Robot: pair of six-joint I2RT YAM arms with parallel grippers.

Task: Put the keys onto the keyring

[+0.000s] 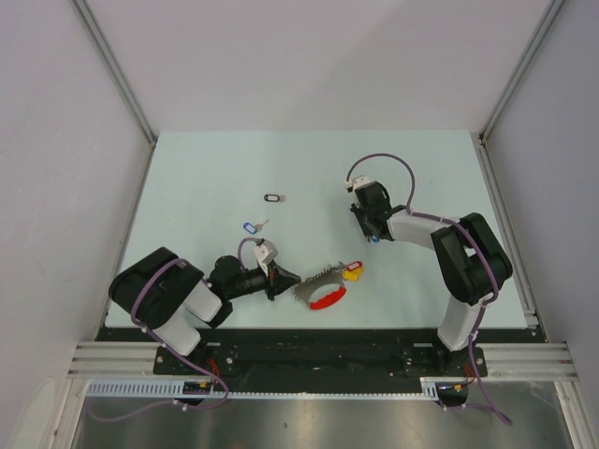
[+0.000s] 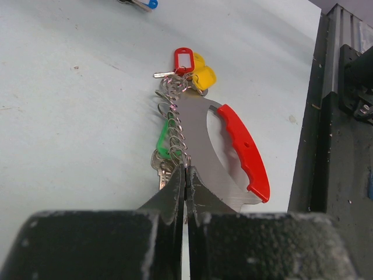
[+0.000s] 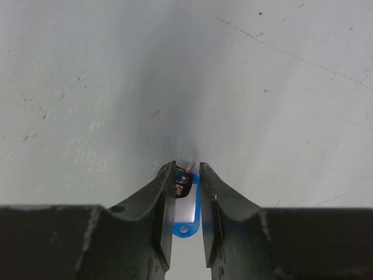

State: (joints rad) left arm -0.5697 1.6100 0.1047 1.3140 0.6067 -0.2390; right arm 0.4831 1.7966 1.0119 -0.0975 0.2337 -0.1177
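Observation:
The keyring (image 1: 323, 281) lies near the front middle of the table: a long wire coil strung with silver keys and yellow (image 2: 204, 76), red (image 2: 183, 59) and green (image 2: 164, 143) tags, beside a grey blade with a red handle. My left gripper (image 2: 186, 169) is shut on the coil's near end. Farther right, my right gripper (image 1: 372, 234) points down at the table, its jaws closing around a blue-tagged key (image 3: 186, 204). Two more keys lie loose: a blue-tagged one (image 1: 251, 226) and a black-tagged one (image 1: 273, 197).
The pale table (image 1: 206, 178) is bounded by white walls and metal corner rails (image 1: 117, 70). A black rail (image 2: 344, 116) runs along the near edge, just right of the keyring in the left wrist view.

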